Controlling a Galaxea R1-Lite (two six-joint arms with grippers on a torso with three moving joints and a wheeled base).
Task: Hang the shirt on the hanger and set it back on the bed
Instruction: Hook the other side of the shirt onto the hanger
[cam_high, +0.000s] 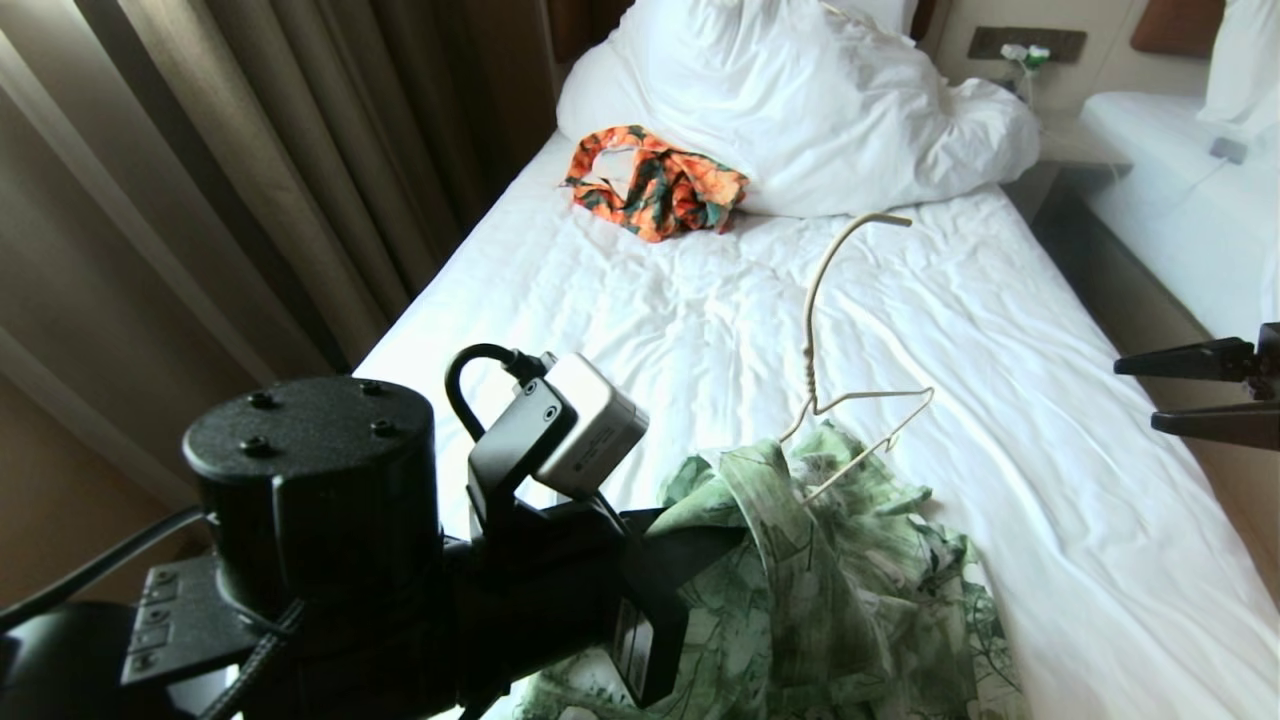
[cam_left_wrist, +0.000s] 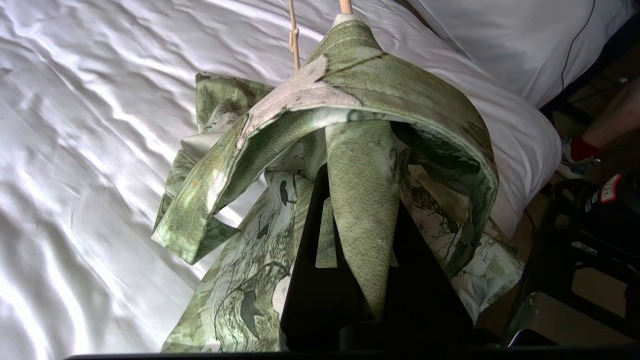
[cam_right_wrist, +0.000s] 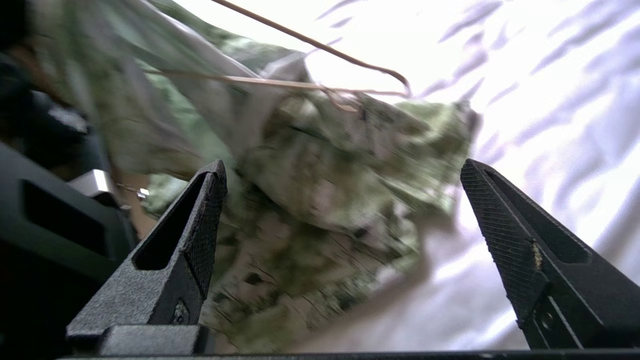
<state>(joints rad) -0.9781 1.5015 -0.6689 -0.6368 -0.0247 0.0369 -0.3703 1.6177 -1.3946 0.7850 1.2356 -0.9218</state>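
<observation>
One hanger (cam_high: 815, 330), upright, hook (cam_high: 860, 225) toward pillow (cam_high: 790, 90)

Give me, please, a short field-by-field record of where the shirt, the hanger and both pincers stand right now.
shirt: green shirt bunched at the near end of the bed
hanger: hanger partly threaded into the shirt, hook up
left pincer: left pincer shut on a fold of the shirt
right pincer: right pincer open, empty, beside the bed's right edge
also on bed: orange garment by the duvet
</observation>
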